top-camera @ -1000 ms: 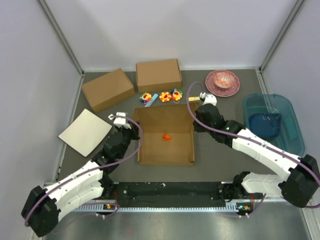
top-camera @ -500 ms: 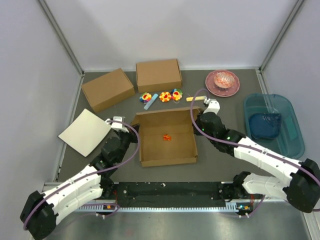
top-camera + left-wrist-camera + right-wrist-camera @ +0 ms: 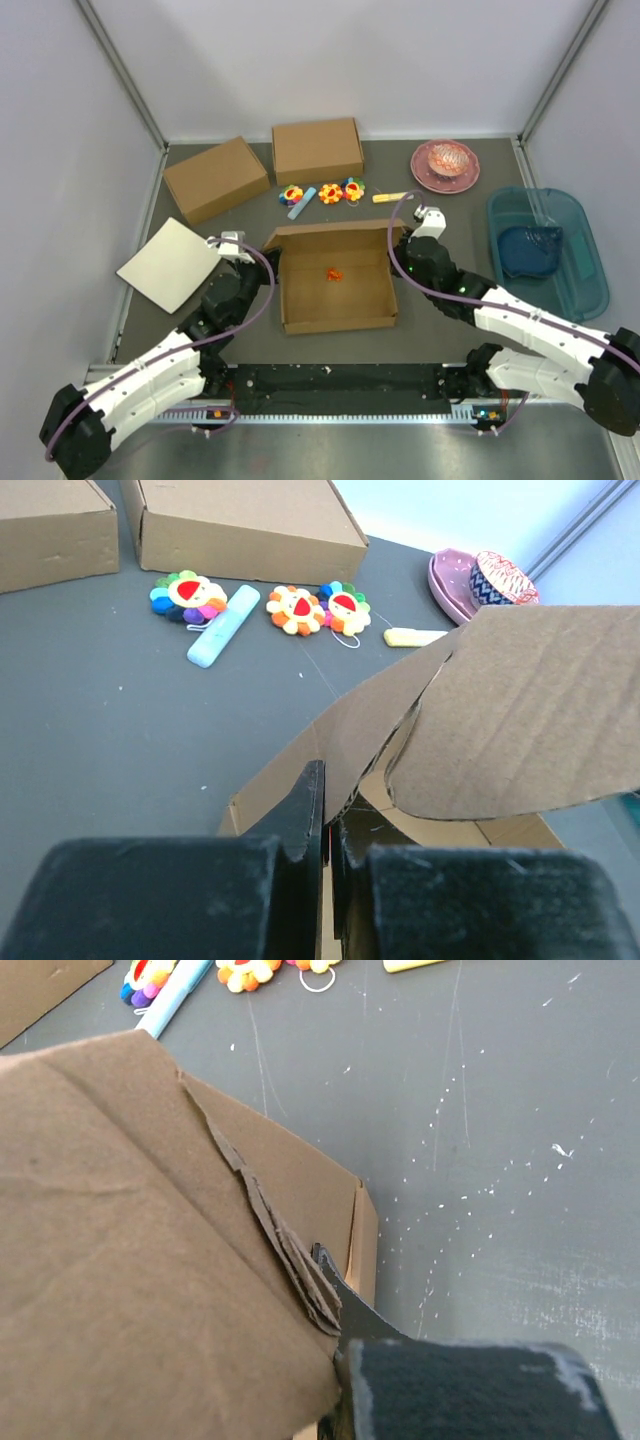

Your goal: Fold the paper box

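Observation:
The paper box [image 3: 335, 290] sits mid-table as a shallow brown tray, with a small orange thing [image 3: 333, 272] inside. Its lid panel [image 3: 330, 234] stands raised along the far side. My left gripper [image 3: 266, 258] is at the box's far-left corner. The left wrist view shows it [image 3: 328, 825] shut on a thin cardboard edge, with the curved lid flap [image 3: 520, 710] hanging over it to the right. My right gripper [image 3: 398, 250] is at the far-right corner. In the right wrist view it [image 3: 328, 1295] is shut on layered cardboard of the box [image 3: 130, 1260], which hides one finger.
Two formed brown boxes [image 3: 215, 178] [image 3: 317, 150] stand at the back. An off-white board [image 3: 170, 263] lies left. Flower toys [image 3: 330, 192], a blue stick [image 3: 302, 202] and a yellow stick [image 3: 392, 197] lie behind the box. A pink plate [image 3: 445, 163] and a blue tub [image 3: 545, 245] are on the right.
The far panel, already raised a second ago, still stands over the tray. Both grippers have stayed at its corners at about the same height, staying shut.

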